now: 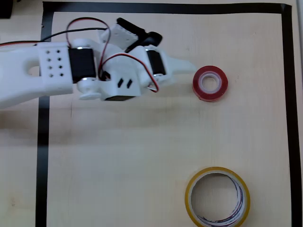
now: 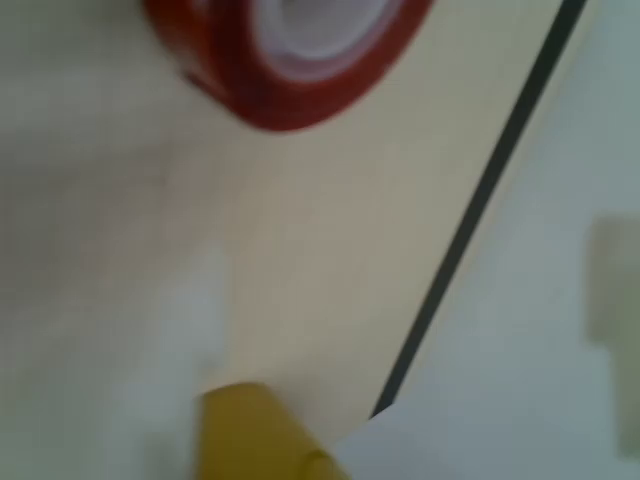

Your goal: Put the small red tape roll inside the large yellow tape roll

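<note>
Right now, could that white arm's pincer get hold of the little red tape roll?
Probably yes. The pincer points at the small red tape roll with bare table between them; the large yellow tape roll lies well aside.

The overhead view shows a pale wooden table (image 1: 142, 156) bordered by a black tape line (image 1: 43, 142). The small red tape roll (image 1: 210, 83) lies flat on the table. Just to its left, the white gripper (image 1: 187, 67) points toward it, its tip near the roll but apart from it. The white arm (image 1: 57, 71), with red and black wires, extends further left of the roll. The large yellow tape roll (image 1: 190, 198) lies flat well below the red roll.
</note>
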Motion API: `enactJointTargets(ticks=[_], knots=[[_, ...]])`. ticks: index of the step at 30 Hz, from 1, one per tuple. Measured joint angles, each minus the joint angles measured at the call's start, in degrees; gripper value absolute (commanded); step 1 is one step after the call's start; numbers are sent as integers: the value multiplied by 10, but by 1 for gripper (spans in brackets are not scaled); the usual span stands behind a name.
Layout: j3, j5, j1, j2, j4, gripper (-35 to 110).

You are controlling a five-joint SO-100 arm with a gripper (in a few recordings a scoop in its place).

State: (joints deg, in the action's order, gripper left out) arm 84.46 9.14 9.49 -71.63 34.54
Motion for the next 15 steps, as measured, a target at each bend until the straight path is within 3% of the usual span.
enactJointTargets(ticks=[15], knots=[[-230, 0, 3, 163, 29, 18]])
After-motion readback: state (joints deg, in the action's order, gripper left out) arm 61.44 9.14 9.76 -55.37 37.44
